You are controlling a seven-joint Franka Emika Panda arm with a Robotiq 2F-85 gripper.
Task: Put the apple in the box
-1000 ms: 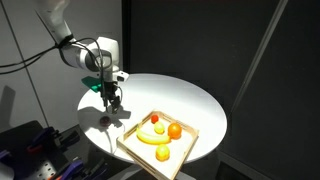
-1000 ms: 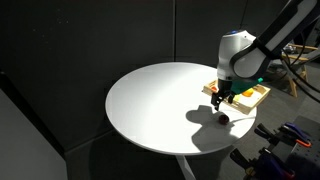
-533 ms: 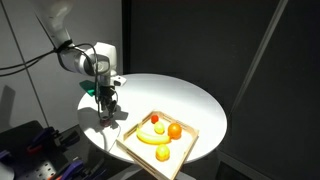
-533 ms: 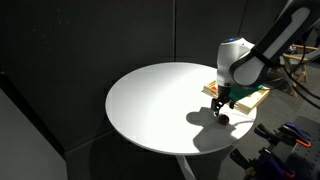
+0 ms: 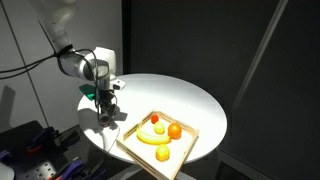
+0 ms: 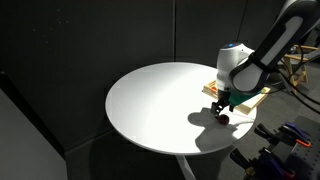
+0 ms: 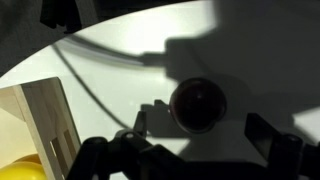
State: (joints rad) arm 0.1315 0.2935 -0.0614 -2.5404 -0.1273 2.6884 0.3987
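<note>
Small dark-maroon round apple [image 7: 198, 103] is seen on the round white table [image 5: 185, 100], near the shallow light-wood box [image 7: 42, 115] — outside it. Robotiq gripper [image 5: 106, 112] is positioned low over the apple, released — fingers [image 7: 140, 125] spread either side, no contact seen.

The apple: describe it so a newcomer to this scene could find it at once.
On the round white table, look beside the light wooden box, on the tabletop under the gripper. The apple is a tiny dark maroon ball, the only fruit outside the box; the fruits inside are yellow, orange or brighter red.
</note>
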